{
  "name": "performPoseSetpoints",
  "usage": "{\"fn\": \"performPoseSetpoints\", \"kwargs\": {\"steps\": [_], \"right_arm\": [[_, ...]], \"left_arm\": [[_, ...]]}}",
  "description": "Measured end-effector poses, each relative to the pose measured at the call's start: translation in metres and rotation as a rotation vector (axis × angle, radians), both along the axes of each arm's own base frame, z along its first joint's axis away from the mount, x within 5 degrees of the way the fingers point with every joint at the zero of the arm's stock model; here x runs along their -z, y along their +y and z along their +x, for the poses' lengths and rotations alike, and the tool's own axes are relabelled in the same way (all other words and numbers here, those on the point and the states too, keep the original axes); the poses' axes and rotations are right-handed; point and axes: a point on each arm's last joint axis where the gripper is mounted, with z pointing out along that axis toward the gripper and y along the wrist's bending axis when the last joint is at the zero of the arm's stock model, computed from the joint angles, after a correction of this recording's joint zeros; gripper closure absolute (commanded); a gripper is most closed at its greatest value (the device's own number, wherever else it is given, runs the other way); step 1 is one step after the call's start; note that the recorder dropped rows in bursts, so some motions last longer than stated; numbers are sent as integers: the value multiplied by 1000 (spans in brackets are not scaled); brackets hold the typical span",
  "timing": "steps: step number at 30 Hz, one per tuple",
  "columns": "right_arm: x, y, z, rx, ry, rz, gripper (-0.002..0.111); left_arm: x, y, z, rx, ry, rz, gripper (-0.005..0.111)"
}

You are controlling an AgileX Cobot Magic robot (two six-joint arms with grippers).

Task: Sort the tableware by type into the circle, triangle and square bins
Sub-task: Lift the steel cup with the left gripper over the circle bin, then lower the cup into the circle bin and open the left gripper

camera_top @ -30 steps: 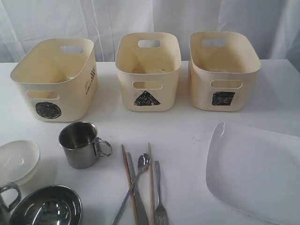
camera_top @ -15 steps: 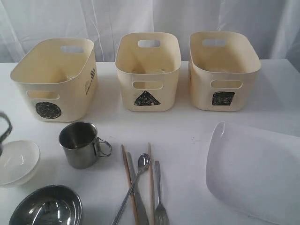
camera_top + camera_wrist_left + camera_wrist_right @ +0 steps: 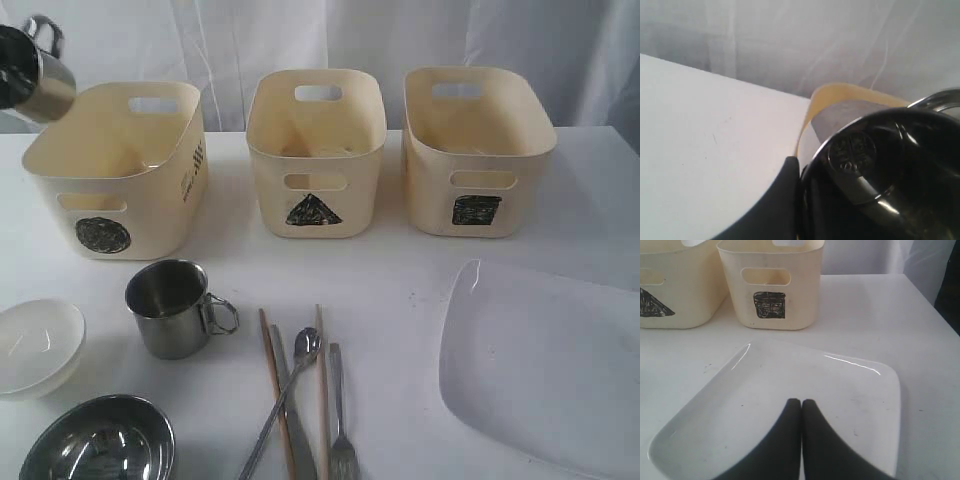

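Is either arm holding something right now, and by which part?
The left end effector holds a steel mug aloft; one finger presses its side wall, the rest is hidden. The right end effector holds nothing.

Cream plastic circle tub point(image 3: 150, 215), 11 o'clock, tilted steel cup point(image 3: 35, 85) aloft by its rim; triangle tub point(image 3: 270, 190), 12; square tub point(image 3: 430, 190), 1. White surface point(image 3: 400, 270): steel handled mug point(image 3: 170, 310), 8; wooden chopsticks point(image 3: 275, 385), 6; white rounded-square plate point(image 3: 540, 370), 4.

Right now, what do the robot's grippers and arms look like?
The right gripper has two matte black fingers, broad at the base and curving to narrow rounded tips. Only one left finger shows, the same smooth black. No cables, markings or arm links are visible in any view.
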Motion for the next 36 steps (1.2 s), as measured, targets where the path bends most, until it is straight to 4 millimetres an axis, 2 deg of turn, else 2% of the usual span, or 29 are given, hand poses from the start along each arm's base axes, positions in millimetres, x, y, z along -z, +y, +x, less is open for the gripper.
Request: {"fn": "performPoseSetpoints", "kwargs": {"steps": [2, 5, 7, 12, 15, 26, 30, 32, 34, 35, 36], "right_arm": [[0, 0, 0, 0, 0, 0, 108], [0, 0, 0, 0, 0, 0, 108], [0, 0, 0, 0, 0, 0, 108], [0, 0, 0, 0, 0, 0, 108], [0, 0, 0, 0, 0, 0, 108], [0, 0, 0, 0, 0, 0, 108], [0, 0, 0, 0, 0, 0, 108], [0, 0, 0, 0, 0, 0, 108], [0, 0, 0, 0, 0, 0, 108], [0, 0, 0, 0, 0, 0, 108], [0, 0, 0, 0, 0, 0, 108]], "left_arm": [[14, -15, 8, 80, 44, 94, 107], [22, -28, 13, 145, 63, 165, 107], [27, -34, 16, 170, 70, 190, 103], [41, -38, 22, 181, 105, 193, 71], [41, -37, 22, 170, 100, 177, 59], [37, -38, 18, 124, 122, 69, 58], [2, -37, -2, 129, 51, 60, 58], [-17, -37, -24, 169, 79, 80, 58], [-26, -38, -49, 238, 178, 126, 58], [-25, -38, -64, 296, 278, 169, 58], [-23, -38, -70, 328, 332, 193, 58]]}}
